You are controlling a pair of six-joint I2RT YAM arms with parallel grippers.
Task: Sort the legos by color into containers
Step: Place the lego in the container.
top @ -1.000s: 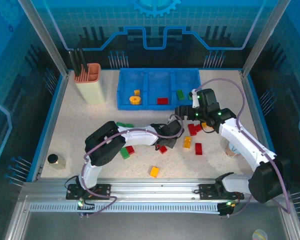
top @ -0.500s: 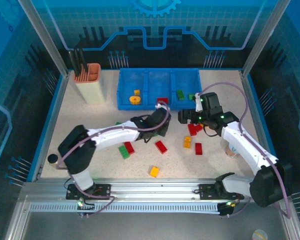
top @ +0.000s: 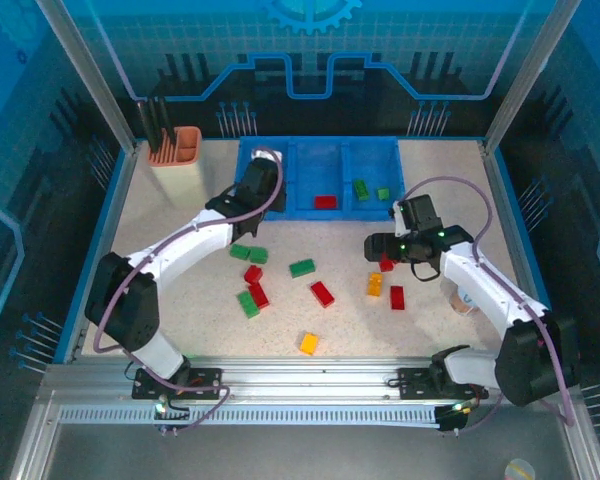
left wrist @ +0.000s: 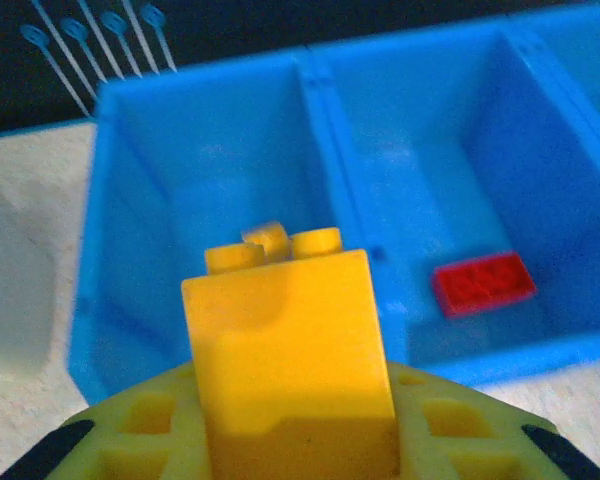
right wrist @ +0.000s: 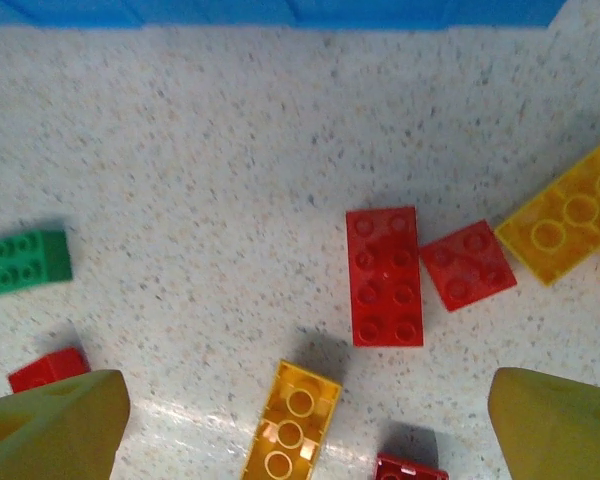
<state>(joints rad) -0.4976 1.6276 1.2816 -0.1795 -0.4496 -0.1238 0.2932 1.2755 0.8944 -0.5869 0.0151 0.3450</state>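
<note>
My left gripper [top: 259, 188] hangs over the left compartment [left wrist: 170, 200] of the blue tray [top: 316, 213], shut on a yellow brick [left wrist: 280, 330]. The middle compartment holds a red brick [top: 325, 201]; the right one holds two green bricks [top: 361, 188]. My right gripper [top: 378, 246] is open, low over the table, its fingers [right wrist: 50, 425] wide apart. Beneath it lie an upturned yellow brick [right wrist: 292, 420], a long red brick [right wrist: 384, 277] and a small red one [right wrist: 468, 263]. Green [top: 301, 267], red [top: 322, 293] and yellow [top: 308, 343] bricks are scattered across the middle of the table.
A beige holder [top: 187, 178] with an orange cup [top: 175, 148] stands at the back left, close to the left arm. A small dark object [top: 110, 320] sits at the near left edge. A beige cup [top: 467, 298] is half hidden under the right arm.
The left arm has swung from the table's middle to the tray's left compartment, carrying the yellow brick. The right gripper has drawn back from the tray to the red bricks.
</note>
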